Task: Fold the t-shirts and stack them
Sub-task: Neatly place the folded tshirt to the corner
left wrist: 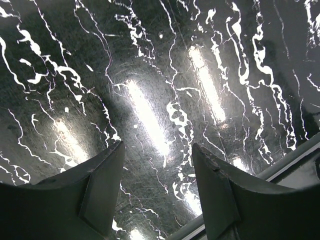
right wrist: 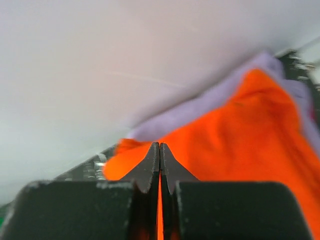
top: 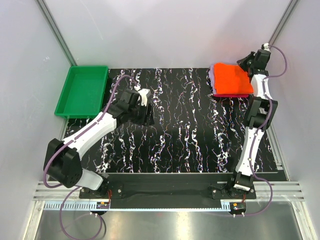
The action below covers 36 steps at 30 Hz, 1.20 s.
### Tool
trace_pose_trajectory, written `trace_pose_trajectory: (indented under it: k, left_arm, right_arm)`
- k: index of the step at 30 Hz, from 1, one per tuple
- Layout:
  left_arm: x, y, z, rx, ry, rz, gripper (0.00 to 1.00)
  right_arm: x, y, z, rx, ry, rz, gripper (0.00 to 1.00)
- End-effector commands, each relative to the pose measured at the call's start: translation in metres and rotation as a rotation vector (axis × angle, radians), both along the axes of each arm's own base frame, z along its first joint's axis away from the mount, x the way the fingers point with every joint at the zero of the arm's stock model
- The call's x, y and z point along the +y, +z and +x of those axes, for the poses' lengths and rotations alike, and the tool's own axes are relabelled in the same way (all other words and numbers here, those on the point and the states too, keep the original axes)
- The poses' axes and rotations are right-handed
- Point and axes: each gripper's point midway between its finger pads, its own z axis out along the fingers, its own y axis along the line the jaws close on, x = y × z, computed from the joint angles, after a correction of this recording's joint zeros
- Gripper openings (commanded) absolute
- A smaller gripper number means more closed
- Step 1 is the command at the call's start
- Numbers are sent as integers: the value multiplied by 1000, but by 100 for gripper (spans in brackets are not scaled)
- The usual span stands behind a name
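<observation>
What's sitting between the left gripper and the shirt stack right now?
Nothing: in the top view only bare black marbled mat runs from the open left gripper to the shirt stack.

Three folded t-shirts (top: 229, 85) stacked at the upper right of the top view.
The orange-red t-shirt (top: 231, 77) lies flat on top, roughly square, covering most of the pile. The lavender t-shirt (top: 212, 75) shows as a pale strip past its left edge, and the crimson-pink t-shirt (top: 230, 95) as a thin band along its lower edge.
</observation>
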Motion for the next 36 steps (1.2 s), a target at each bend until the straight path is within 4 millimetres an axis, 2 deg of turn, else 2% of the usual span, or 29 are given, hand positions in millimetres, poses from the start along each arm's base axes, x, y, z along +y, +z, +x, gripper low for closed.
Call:
trace_pose_trajectory:
  k: [1,2,4,5,7,9,11,14,17,20,24,25,27,30,32,33,35,36]
  left_arm:
    - [-3,35,12,-96,-4,-41,61]
    - [-3,35,12,-95,-4,-41,61]
    - [-2,36,12,-90,0,-39,61]
    - [-2,35,11,-88,-3,-39,61]
    - [0,35,11,-88,1,-34,61]
    - [3,33,9,-84,6,-26,61]
    - [5,31,9,-80,14,-23,61]
    - [7,33,11,-86,20,-24,61]
    - [9,37,14,-93,24,-20,61]
    - [10,41,15,-101,24,-21,61]
    - [9,47,19,-115,22,-27,62]
    - [8,53,21,-126,21,-32,62]
    - [7,58,23,-137,18,-34,62]
    - [7,68,26,-158,27,-49,61]
    - [5,72,26,-164,38,-78,62]
    - [7,77,26,-168,49,-93,62]
    - [5,78,24,-148,70,-141,62]
    - [5,80,23,-143,80,-163,62]
  right_arm:
    - [28,40,6,-128,82,148,0]
    - [39,42,10,-152,99,239,0]
    - [64,26,17,-169,167,330,0]
    - [72,23,19,-172,175,387,0]
    - [86,11,23,-180,195,425,0]
    - [103,8,26,-177,221,443,0]
    - [109,-7,29,-142,206,460,0]
    - [100,-35,30,-80,145,456,0]
    - [95,-34,34,-87,129,410,0]
    - [92,-22,40,-109,143,400,0]
    - [91,12,39,-155,164,368,0]
    - [90,31,35,-171,166,356,0]
    - [88,50,31,-182,168,333,0]
    - [90,87,7,-119,166,297,0]
    - [96,97,-8,-79,181,268,0]
    - [102,107,-28,-29,186,259,0]
    - [120,116,-50,-2,229,213,0]
    - [131,126,-74,17,250,207,0]
